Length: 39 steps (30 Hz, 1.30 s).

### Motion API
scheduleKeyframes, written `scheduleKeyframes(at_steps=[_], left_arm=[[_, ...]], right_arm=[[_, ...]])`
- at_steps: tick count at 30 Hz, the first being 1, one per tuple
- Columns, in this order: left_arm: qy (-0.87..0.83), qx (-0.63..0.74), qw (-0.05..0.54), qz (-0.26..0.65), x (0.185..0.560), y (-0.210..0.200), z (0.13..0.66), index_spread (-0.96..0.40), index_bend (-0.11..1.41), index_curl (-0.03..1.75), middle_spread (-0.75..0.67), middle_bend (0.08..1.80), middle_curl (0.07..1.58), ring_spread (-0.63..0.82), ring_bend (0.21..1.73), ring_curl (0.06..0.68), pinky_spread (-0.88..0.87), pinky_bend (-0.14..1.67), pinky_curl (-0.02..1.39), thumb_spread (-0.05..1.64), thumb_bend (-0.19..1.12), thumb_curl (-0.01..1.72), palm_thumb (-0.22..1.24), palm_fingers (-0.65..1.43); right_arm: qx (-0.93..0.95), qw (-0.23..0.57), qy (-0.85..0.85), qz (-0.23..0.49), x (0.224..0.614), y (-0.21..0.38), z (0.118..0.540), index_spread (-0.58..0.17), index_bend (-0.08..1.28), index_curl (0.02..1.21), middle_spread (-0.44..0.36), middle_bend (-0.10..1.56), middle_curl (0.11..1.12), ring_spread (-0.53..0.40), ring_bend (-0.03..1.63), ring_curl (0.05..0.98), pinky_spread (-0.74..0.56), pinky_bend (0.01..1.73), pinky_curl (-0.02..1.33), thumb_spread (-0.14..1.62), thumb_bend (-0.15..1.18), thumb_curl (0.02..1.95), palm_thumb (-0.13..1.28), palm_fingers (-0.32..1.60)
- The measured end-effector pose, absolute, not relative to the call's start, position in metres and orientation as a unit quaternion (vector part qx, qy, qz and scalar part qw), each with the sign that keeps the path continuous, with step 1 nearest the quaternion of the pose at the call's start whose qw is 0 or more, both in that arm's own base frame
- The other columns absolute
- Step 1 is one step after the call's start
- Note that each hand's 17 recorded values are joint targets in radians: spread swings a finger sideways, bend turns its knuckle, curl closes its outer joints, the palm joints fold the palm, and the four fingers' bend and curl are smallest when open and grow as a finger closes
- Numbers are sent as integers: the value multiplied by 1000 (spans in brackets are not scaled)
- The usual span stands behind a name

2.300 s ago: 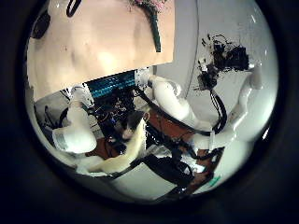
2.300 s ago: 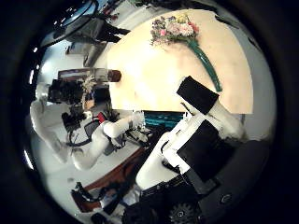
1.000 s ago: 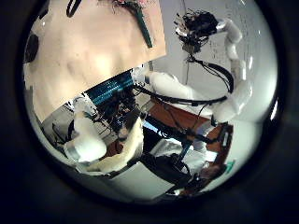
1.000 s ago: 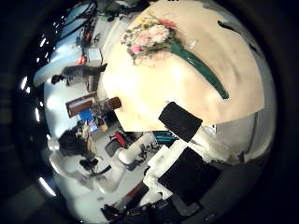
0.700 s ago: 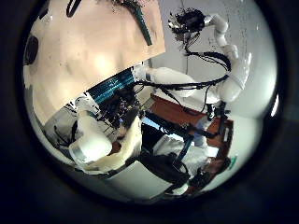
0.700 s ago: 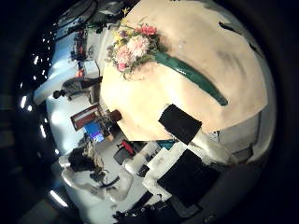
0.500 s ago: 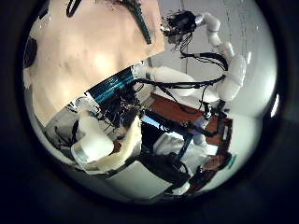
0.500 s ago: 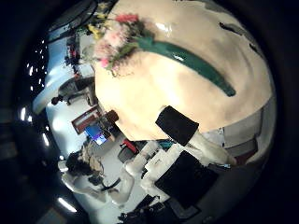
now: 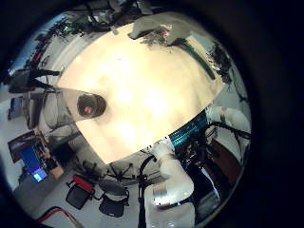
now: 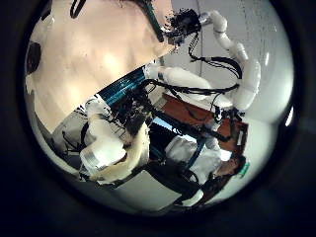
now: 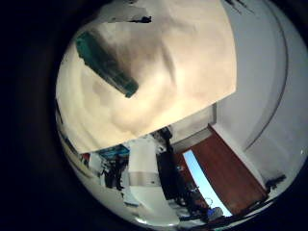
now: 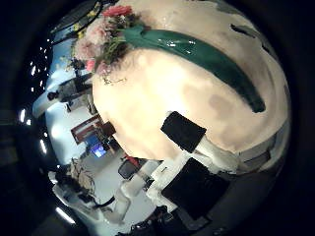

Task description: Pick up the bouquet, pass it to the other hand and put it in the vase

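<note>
Bouquet (image 12: 167,44) flat on pale table (image 12: 197,108), right hand close above — grip unclear, vase (image 9: 87,105) upright.

A pale, light-wood tabletop (image 10: 84,54) fills one side of this view. A dark, narrow stem (image 10: 151,15) lies on it near its edge. Just beside that stem hangs a black robot hand (image 10: 184,24) on a white jointed arm (image 10: 237,59); its fingers are too small to read. A second white arm (image 10: 104,138) rises beside the table's edge, next to a teal panel (image 10: 123,89).
</note>
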<state>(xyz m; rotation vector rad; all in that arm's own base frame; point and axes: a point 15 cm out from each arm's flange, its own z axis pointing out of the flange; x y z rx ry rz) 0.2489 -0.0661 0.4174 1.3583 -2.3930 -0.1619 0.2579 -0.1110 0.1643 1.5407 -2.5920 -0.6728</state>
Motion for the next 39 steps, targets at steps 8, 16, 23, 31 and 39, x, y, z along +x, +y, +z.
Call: scheduleKeyframes(at_steps=[8,16,23,31,39], left_arm=[[-847,489,196,-66,248,-61,410,110,174,341,480,188,307,602,496,213,646,436,164,1077,-23,313,399,24],[-847,490,196,-66,248,-62,410,110,173,339,482,191,308,601,500,215,645,440,166,1077,-23,315,398,21],[-846,489,199,-68,249,-62,408,110,174,338,482,192,310,602,499,214,645,442,166,1077,-23,315,398,19],[-846,489,200,-68,248,-64,409,110,174,338,482,191,311,603,498,211,645,442,166,1077,-23,316,398,19],[-846,490,199,-68,247,-64,409,110,174,338,482,191,311,603,499,210,645,442,166,1075,-23,313,404,19]], right_arm=[[497,23,-842,-207,259,-113,158,-152,173,349,60,477,419,-60,964,210,205,774,-3,1085,-24,370,495,450],[501,25,-841,-203,255,-113,146,-168,187,357,3,523,441,-110,1005,231,139,784,-5,1071,-18,383,532,463],[506,44,-832,-224,232,-95,119,-200,190,376,-53,531,457,-158,1016,245,62,807,-5,1053,-16,399,583,444],[508,37,-836,-205,241,-101,115,-236,183,396,-107,559,486,-208,1054,270,-44,880,3,1035,-9,424,680,525],[511,8,-847,-143,266,-117,127,-379,231,441,-230,696,598,-276,1208,365,-402,1233,133,1010,-9,467,831,1043]])
